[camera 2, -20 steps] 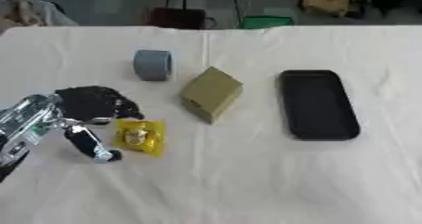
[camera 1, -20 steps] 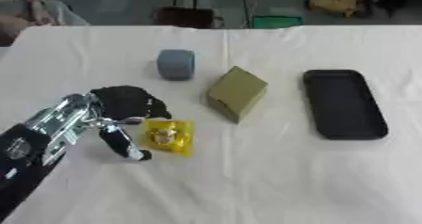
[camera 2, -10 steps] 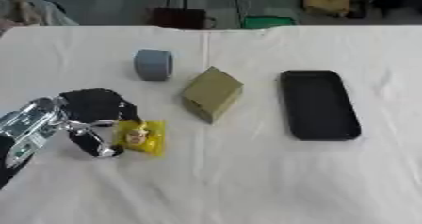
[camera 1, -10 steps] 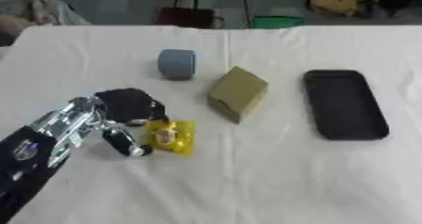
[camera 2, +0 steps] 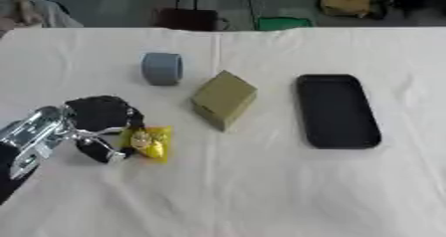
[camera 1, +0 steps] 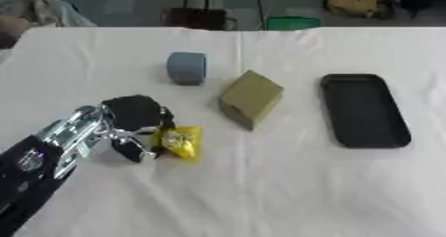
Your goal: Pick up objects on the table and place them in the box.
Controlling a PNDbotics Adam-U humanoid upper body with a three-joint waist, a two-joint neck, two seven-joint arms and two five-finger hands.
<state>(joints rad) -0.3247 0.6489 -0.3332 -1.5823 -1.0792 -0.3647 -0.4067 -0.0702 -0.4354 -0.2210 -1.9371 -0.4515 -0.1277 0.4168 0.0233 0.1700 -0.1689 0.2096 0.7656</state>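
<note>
Black box (camera 1: 364, 110) lies empty; left hand (camera 1: 133, 121) grips yellow packet (camera 1: 180, 142).

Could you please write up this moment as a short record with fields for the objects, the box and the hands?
surface: white tablecloth
box: shallow black rectangular tray, empty, at right
objects: grey-blue roll; olive cardboard block, tilted; yellow crinkly packet
left hand: black and silver, fingers curled at the packet's left edge
right hand: not in view
placed so far: nothing
</note>
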